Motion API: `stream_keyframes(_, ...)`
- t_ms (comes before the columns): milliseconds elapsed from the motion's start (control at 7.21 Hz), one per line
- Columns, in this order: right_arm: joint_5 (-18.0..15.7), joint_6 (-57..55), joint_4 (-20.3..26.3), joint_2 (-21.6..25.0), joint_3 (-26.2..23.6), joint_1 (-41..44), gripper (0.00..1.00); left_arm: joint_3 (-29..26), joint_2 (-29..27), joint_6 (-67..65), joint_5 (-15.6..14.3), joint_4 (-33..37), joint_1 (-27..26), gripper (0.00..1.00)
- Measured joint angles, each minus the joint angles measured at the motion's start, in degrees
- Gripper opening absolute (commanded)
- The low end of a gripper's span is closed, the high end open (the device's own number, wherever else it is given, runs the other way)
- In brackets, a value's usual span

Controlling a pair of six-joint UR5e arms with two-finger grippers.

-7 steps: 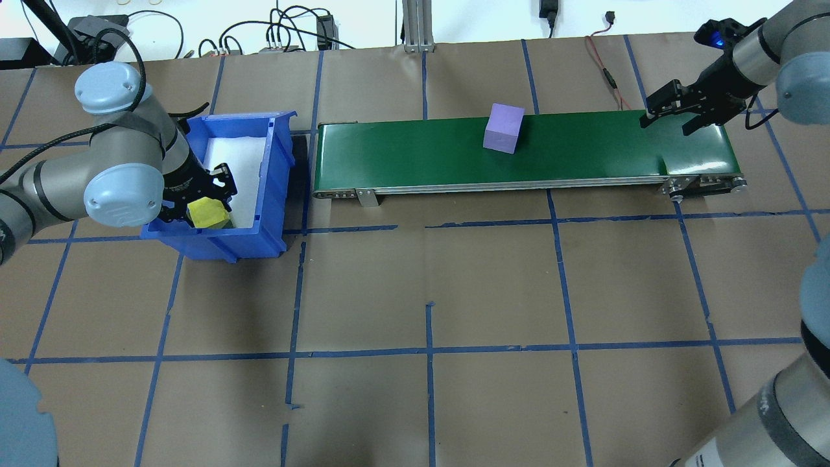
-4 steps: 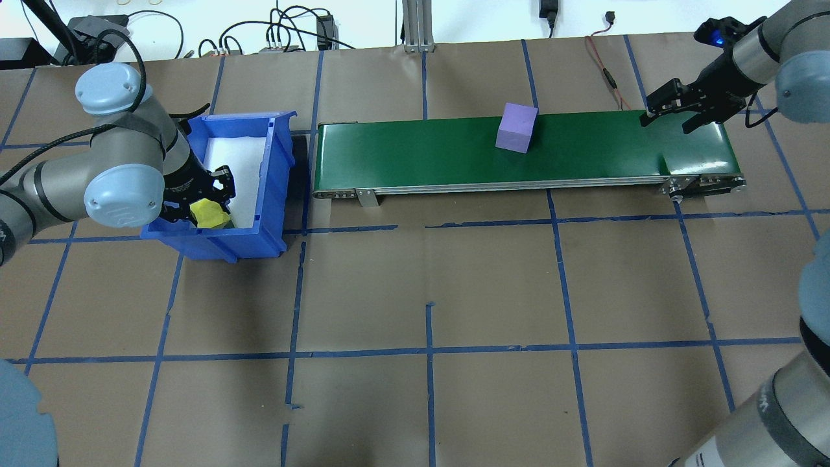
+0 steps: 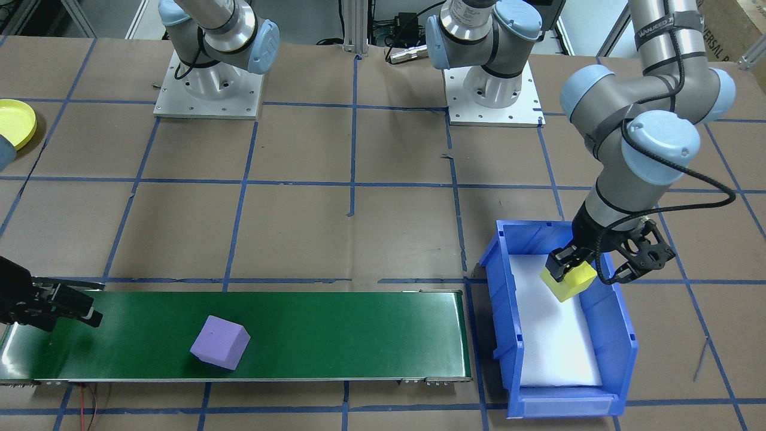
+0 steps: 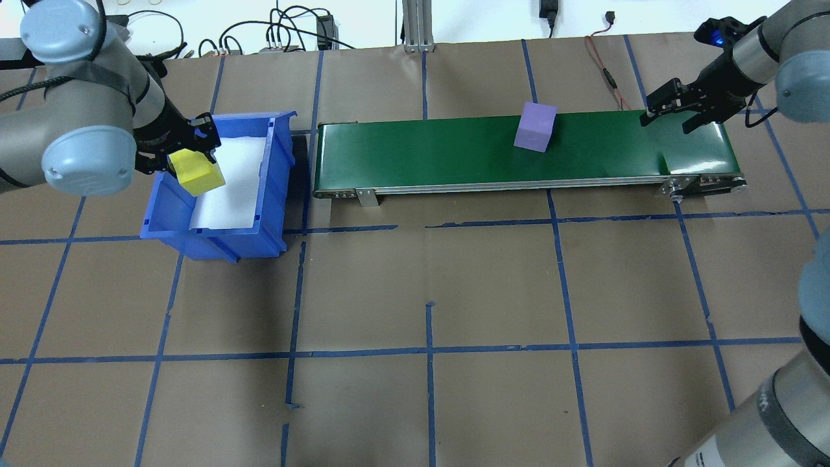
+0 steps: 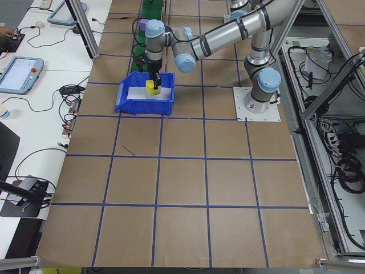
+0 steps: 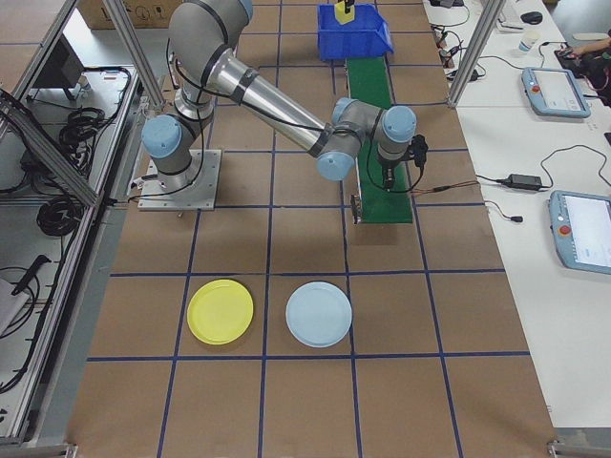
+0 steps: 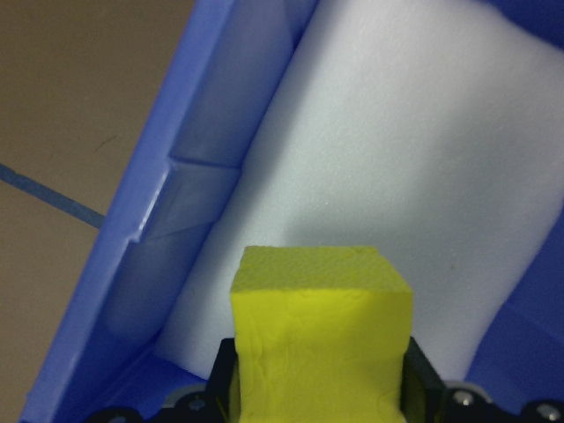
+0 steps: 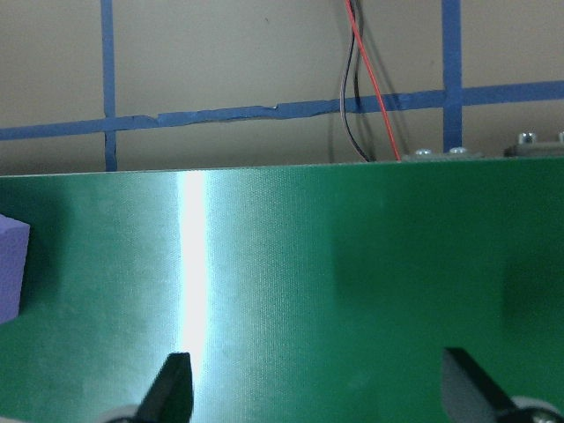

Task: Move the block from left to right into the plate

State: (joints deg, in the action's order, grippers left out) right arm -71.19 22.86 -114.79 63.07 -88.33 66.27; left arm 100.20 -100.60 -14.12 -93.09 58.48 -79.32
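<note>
Yellow block (image 4: 196, 172) clamped between the fingers of the left gripper (image 4: 188, 155), lifted clear of the white foam liner (image 7: 414, 167) and hanging above the blue bin (image 4: 275, 194), toward the bin's 9 o'clock wall in the overhead view; same block seen from the wrist camera (image 7: 322, 339) sitting square in the claw with foam well below. From across the table, block (image 3: 568, 281) and left gripper (image 3: 577, 266) over the bin's end nearest the robot, bin (image 3: 625, 341) just beside the 3 o'clock end of the green conveyor (image 3: 335, 335). Purple block (image 4: 535, 127) resting on the conveyor (image 4: 421, 155), right of the belt's middle in the overhead view, near its 12 o'clock edge, apart from both grippers; in the front-facing view (image 3: 219, 342) tilted a little off the belt's axis. Right gripper (image 4: 668, 120) poised over the belt's 3 o'clock end, fingers spread apart with nothing between them, both fingertips (image 8: 172, 388) showing over bare green belt and the purple block's corner (image 8: 11, 269) at 9 o'clock of the wrist view. Yellow plate (image 6: 221, 312) lying on the brown table (image 6: 305, 401) well apart from the conveyor, a pale blue plate (image 6: 319, 314) just beside it at 3 o'clock in the right-end view; yellow plate's edge also visible (image 3: 17, 123) at the 9 o'clock border of the front-facing view.
</note>
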Motion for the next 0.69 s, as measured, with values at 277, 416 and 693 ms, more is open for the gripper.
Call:
stream_keyframes(277, 0.0, 0.0, 0.0, 0.0, 0.0, 0.0, 1.00, -3.2, 3.1, -0.7, 2.0, -0.1, -5.5, 0.65)
stream_keyframes(416, 0.0, 0.0, 0.0, 0.0, 0.0, 0.0, 1.00, -4.2, 3.6, -1.0, 2.3, -0.4, -9.5, 0.65)
stream_keyframes(693, 0.0, 0.0, 0.0, 0.0, 0.1, 0.0, 1.00, -4.6, 2.4, -1.3, 4.8, -0.9, -15.6, 0.65)
